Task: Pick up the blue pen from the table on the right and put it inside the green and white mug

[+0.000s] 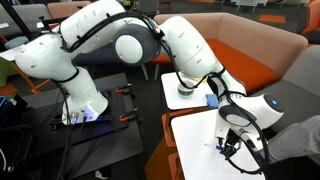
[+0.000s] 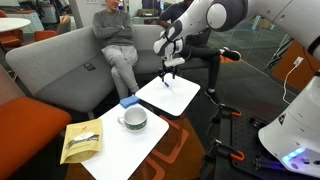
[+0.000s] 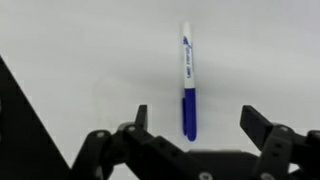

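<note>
Fingers (image 3: pixel 141 118) spread wide, gripping nothing. Straddling the blue pen (image 3: pixel 188 85) in the wrist view, one to either side of its dark blue end, with the white half of the barrel reaching away beyond them. Lined up across the pen's width, so probably needs no wrist turn.

Shows in an exterior view as the gripper (image 2: pixel 170 68) hanging over the pen's small white table (image 2: pixel 180 98), apart from the surface. Can make out the pen itself there.

Reads as the approach step of the pick: poised above the pen, not yet grasped. Next, most likely: go straight down until the pads flank the pen close to the tabletop, then close gently on the barrel without nudging it into a roll.

After that, lift and carry to the green and white mug (image 2: pixel 133 119), standing mouth up and well apart from the pen, on the neighbouring long white table (image 2: pixel 125 148). Calls for some tilting of the pen towards upright before letting go, given its length against the mouth's width.
</note>
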